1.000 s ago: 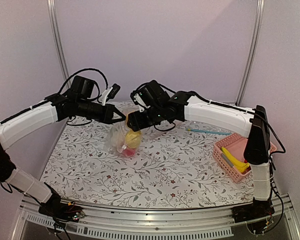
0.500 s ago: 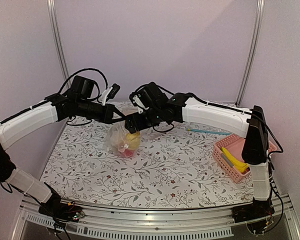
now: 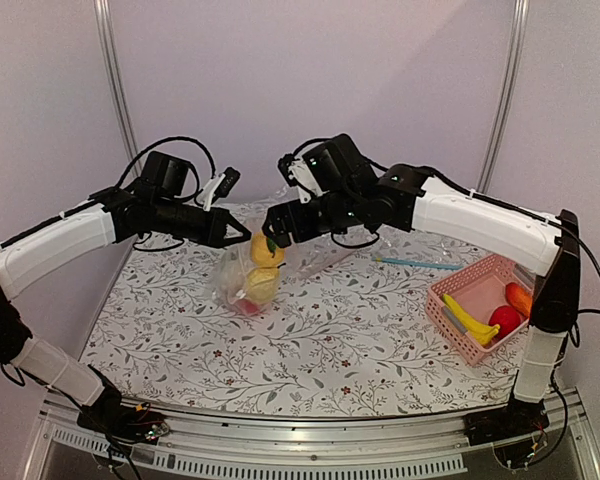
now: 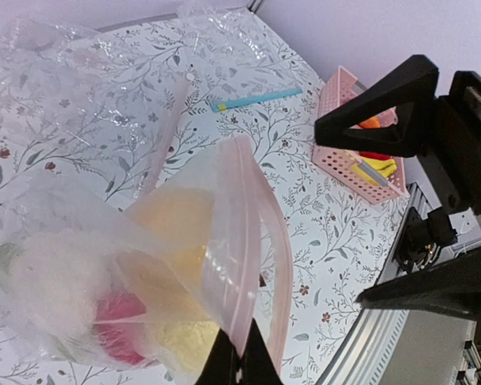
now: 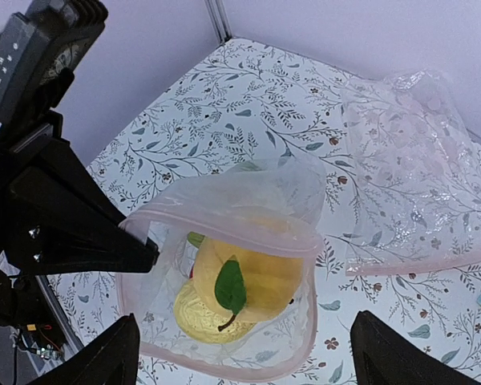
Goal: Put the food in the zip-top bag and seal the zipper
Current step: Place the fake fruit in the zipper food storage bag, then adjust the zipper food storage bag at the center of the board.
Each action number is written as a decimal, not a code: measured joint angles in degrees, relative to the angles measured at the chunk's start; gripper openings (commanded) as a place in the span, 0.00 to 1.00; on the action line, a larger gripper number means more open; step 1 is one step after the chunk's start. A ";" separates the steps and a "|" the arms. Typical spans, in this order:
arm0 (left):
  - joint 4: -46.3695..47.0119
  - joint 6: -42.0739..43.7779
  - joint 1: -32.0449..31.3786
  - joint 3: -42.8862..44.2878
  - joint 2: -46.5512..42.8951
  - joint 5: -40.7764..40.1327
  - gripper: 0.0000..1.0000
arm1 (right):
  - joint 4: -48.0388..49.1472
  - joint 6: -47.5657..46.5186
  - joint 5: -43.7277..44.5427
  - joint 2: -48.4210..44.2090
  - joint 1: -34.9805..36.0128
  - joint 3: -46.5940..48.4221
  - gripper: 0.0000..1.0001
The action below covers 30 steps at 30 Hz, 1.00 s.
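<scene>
Now that the right jaws (image 3: 273, 232) have swung wide apart and lifted clear of the zip-top bag (image 3: 245, 282), they are holding nothing. The leafed yellow fruit (image 5: 244, 277) they were lowering a moment ago is sitting inside the bag, just under its mouth. It is lying on top of a knobbly yellow lemon (image 5: 194, 318), with a red piece (image 4: 116, 333) and the white cauliflower (image 4: 56, 273) lying deeper in the bag. That piece is looking delivered, so the right arm is free for the next one. A banana (image 3: 468, 320), a red fruit (image 3: 505, 320) and an orange piece (image 3: 521, 297) are waiting in the pink basket (image 3: 448, 322), well off to the right of the bag. Filling is therefore only partly done, and the zipper (image 4: 248, 241) is gaping open. The left jaws (image 4: 239, 362) are clamping shut on the bag's rim at that strip, holding the mouth up while the bag is hanging below them; its bottom seems to be resting on the worktop (image 3: 360, 340). The right jaws are hovering directly above the mouth, not touching the plastic, with the leafed fruit lying centred beneath the gap between them. A second clear bag (image 5: 409, 160) is lying flat just behind the held bag.
</scene>
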 measured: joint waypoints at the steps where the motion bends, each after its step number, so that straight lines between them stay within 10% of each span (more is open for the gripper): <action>1: 0.00 -0.02 0.00 0.00 0.00 0.00 0.00 | -0.11 0.02 0.44 -1.01 0.00 -0.55 0.87; 24: 0.00 -0.22 0.00 -0.02 -0.02 -0.02 0.00 | -2.99 7.85 1.51 1.57 -1.55 -6.05 0.50; 30: -0.02 -0.22 0.00 -0.02 -0.02 0.00 0.00 | -2.73 8.55 -0.17 3.02 -2.64 -6.03 0.17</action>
